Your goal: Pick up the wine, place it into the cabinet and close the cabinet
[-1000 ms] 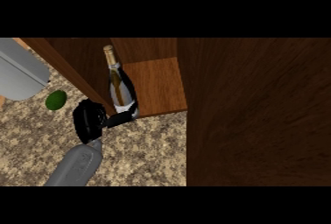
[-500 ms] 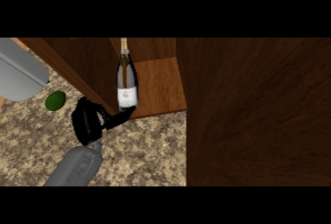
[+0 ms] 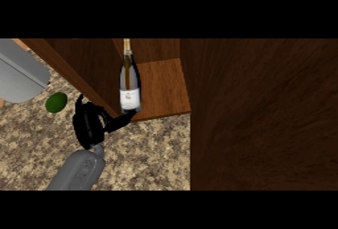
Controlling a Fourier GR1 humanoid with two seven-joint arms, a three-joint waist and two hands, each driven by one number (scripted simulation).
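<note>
On the cabinet shelf (image 3: 162, 89), near its front left corner, the wine (image 3: 130, 80) stands with its neck toward the back of the compartment and its white label facing the viewer. The placing step appears to be at or near its end: the bottle's base rests on the wooden floor of the cabinet, just inside the front edge.

The left hand (image 3: 89, 123) sits over the counter (image 3: 145, 152) just outside that front left corner. One finger or the thumb extends to the base of the bottle and seems to touch it; the rest of the hand is dark against dark, so whether it clasps the bottle or has let go cannot be determined.

Next move, as a judgement:
1. Free the hand from the bottle base without tipping the bottle.
2. Draw the hand clear of the shelf front.
3. Locate the door and swing it closed.

Points hard to make out:
- The large dark wood panel (image 3: 264, 116) filling the right side is probably the open cabinet door or a side wall; which one is not certain.
- The right hand does not show.
- The top of the bottle neck meets the upper limit of the view.
- A green round object (image 3: 56, 102) and a grey object (image 3: 20, 71) lie near the counter's left edge; neither can be identified
</note>
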